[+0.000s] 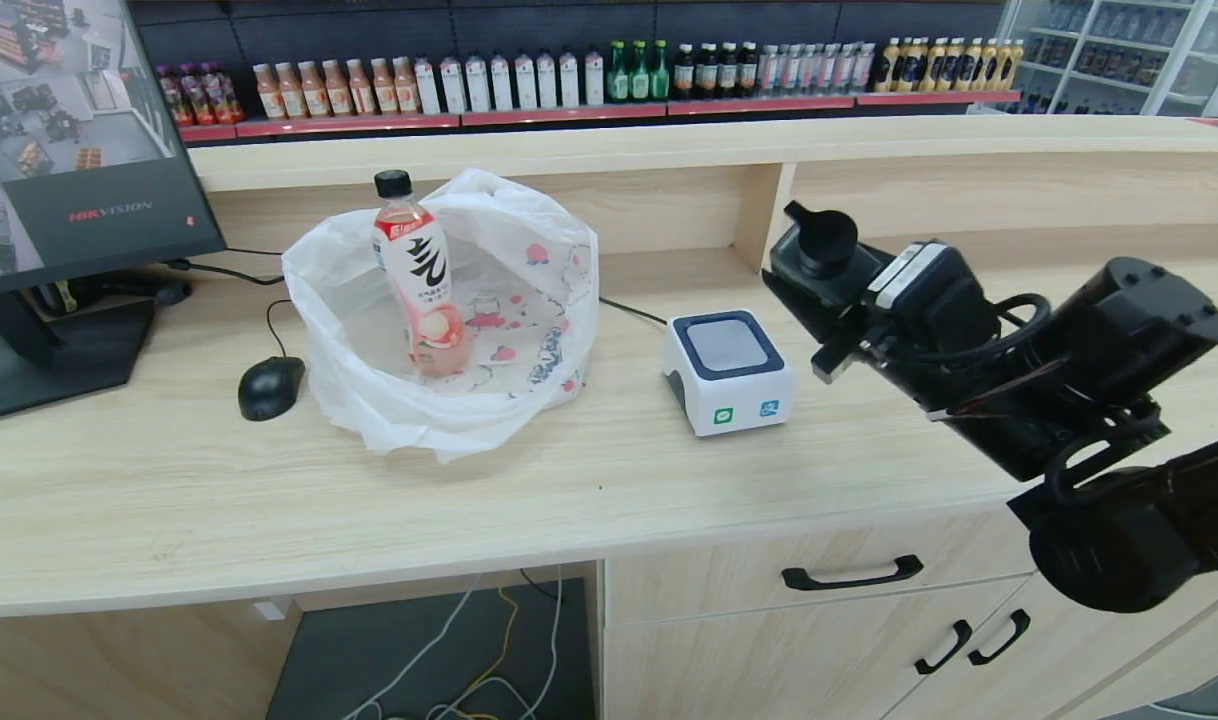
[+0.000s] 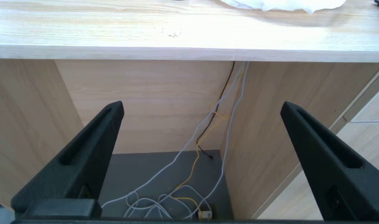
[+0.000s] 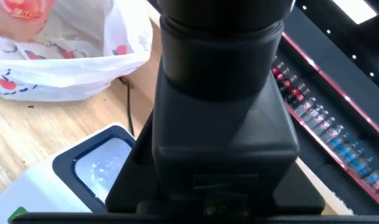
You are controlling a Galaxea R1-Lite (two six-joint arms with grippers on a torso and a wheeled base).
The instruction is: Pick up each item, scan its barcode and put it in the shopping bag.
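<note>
Right gripper [image 1: 824, 295], head view: raised over the counter [image 1: 169, 480], just to the right of the scanner [image 1: 727, 370], with a black item [image 1: 821, 240] at its tip. It has hold of this item, and the fingers are spread a little less than halfway.
Scanner, head view: white box with a dark-framed window facing up, on the counter between the bag and the right gripper.
Shopping bag [image 1: 529, 260], head view: white plastic with a small print, mouth wide open, left of the scanner.
Bag contents: one pink drink bottle [image 1: 419, 280] with a black cap, standing inside and leaning slightly.
Mouse [image 1: 269, 387]: black, just left of the bag, near a monitor [image 1: 79, 130].
Left gripper [image 2: 201, 112], left wrist view: low, in front of the counter's edge, above loose cables [image 2: 195, 162].
Left fingers [image 2: 89, 155]: spread wide apart, holding and touching nothing.
Black item [image 3: 220, 93], right wrist view: round top on a squarer body, close before the camera and above the scanner [image 3: 96, 165].
Bag [image 3: 65, 68], right wrist view: beyond the scanner, with the pink bottle [image 3: 27, 9] inside.
</note>
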